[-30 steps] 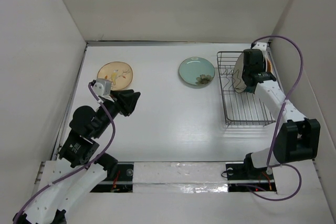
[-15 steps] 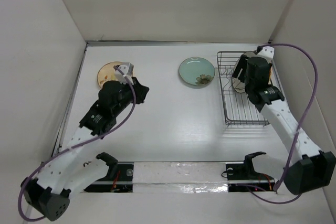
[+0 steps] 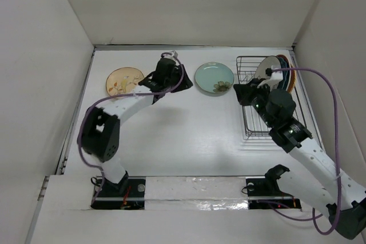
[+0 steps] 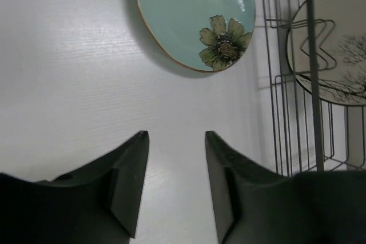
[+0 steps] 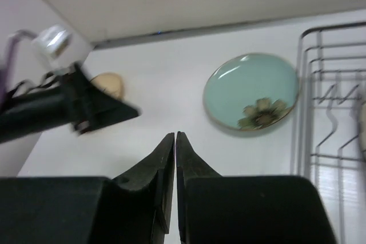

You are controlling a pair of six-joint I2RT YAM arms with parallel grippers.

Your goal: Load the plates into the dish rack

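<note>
Left pincer point(image 4: 175, 136): mine, partly open, fingers apart, only bare table point(image 3: 171, 141) between them. Nothing held. It hangs low over the table with the green plate point(image 4: 189, 15) just ahead of the tips, clear of them.

Right pincer point(image 5: 175, 135): mine, closed, tips all but touching, nothing gripped. It sits at the left edge of the dish rack point(image 3: 269, 124) and points toward the same green plate.

Green plate: flat on the table, flower design upward, between my two pincers and just beside the rack's left side. Not loaded.

Dish rack: grey metal wire, at the right of the table. A cream plate point(image 4: 331, 55) with a tree drawing stands on edge at its far end. Further plates point(image 3: 289, 75) stand close behind it, showing blue and orange rims.

Tan plate point(image 3: 124, 81): flat at the far left of the table, well apart from the rack. Not loaded.
</note>
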